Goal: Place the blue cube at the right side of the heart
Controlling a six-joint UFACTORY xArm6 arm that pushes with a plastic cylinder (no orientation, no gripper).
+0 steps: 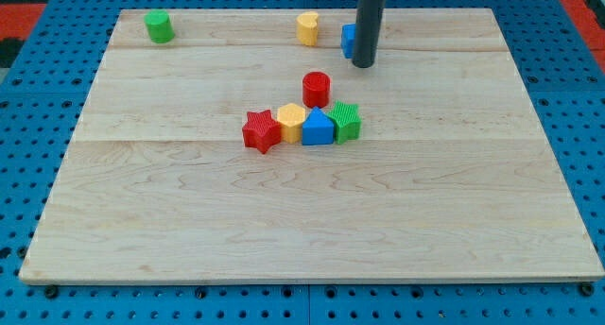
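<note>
The blue cube sits near the view's top, just right of the yellow heart, with a small gap between them. My rod comes down from the view's top and hides the cube's right part. My tip rests on the board at the cube's lower right edge, touching or nearly touching it.
A green cylinder stands at the top left. In the board's middle lies a cluster: a red cylinder, a red star, a yellow hexagon block, a blue house-shaped block and a green block. The wooden board lies on a blue pegboard.
</note>
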